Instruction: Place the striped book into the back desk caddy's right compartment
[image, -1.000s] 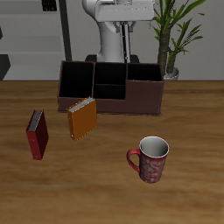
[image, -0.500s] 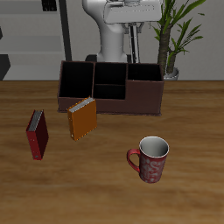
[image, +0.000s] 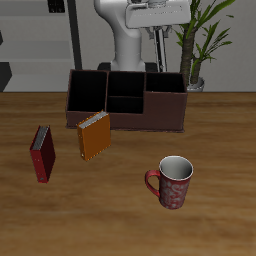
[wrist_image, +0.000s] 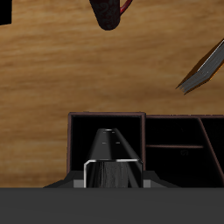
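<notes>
Dark brown wood makes up the back desk caddy, which is set far back on the worktop, in front of the robot's base. The end effector is held high above the caddy, over its end with the reddish-maroon walls. The striped book is seen hanging straight down from it, edge-on, as a thin dark upright strip. Its lower end is just above the caddy's rear wall and is not yet inside.

In the wrist view the striped book is shown end-on, directly beneath the camera. Below it the right compartment lies open, and the book is roughly centred across this bin's width. The smaller divided bins are seen beside that bin. The fingers themselves are hidden, but the end effector appears to be clenched on the book, since the book is suspended in the air beneath it.

Nearer the worktop's front edge, a red mug is stood upright. An orange book is placed just in front of the caddy, and a red book lies further to the side. A potted plant is stood behind the caddy.
</notes>
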